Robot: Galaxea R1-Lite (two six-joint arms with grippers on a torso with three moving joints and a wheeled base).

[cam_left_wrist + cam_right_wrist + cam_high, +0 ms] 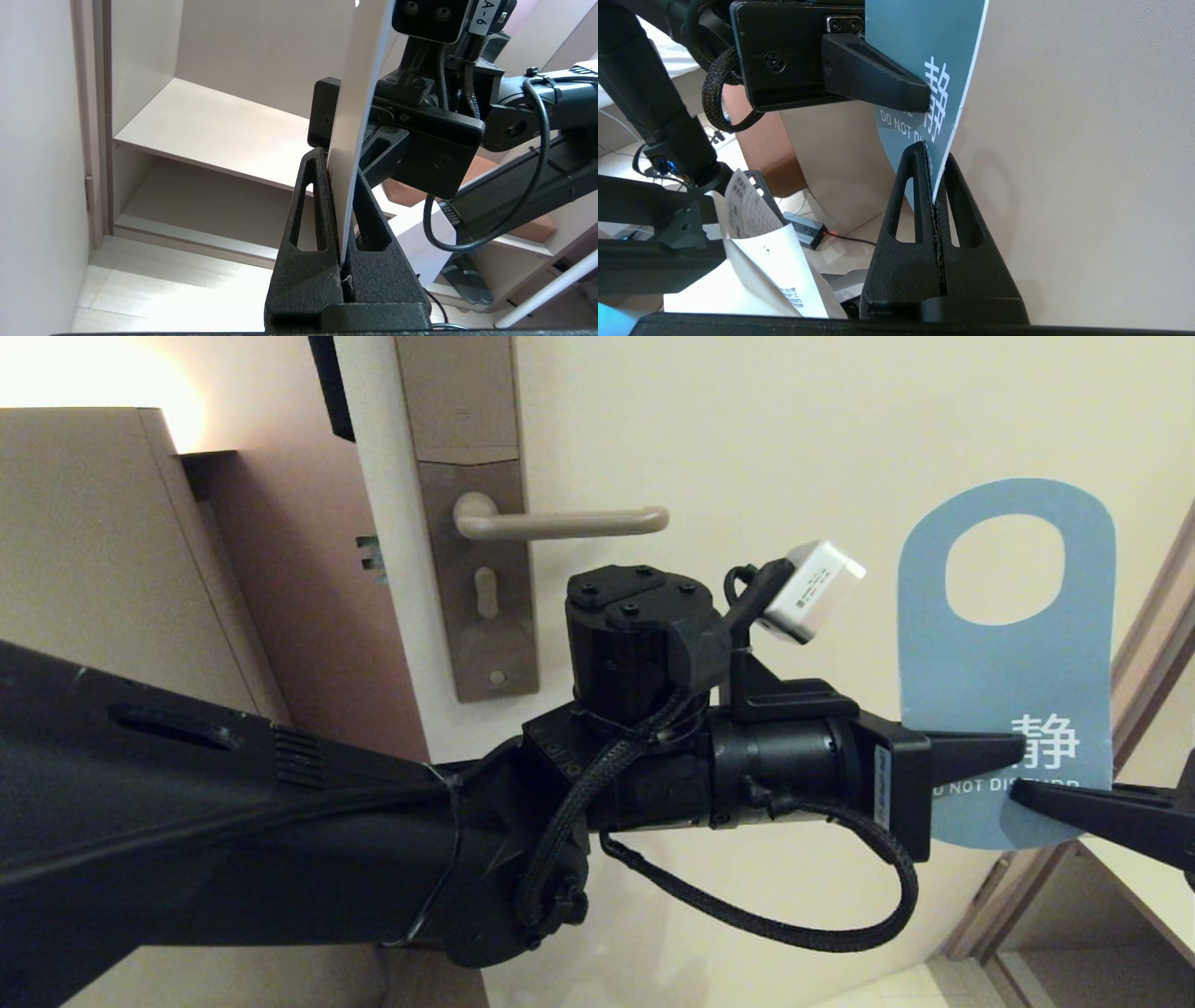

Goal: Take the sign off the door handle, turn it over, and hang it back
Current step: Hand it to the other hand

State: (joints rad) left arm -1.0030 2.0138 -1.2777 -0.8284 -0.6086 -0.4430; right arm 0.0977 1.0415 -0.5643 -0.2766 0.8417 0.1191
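Sign: held clear of the door handle, blue face showing, out toward the door's right edge.
Left gripper: clamping the sign's lower end.
Right gripper: pinching its bottom edge, apparently only thinly.
Risk: both pincers gripping; twisting now could be creasing or dropping it.
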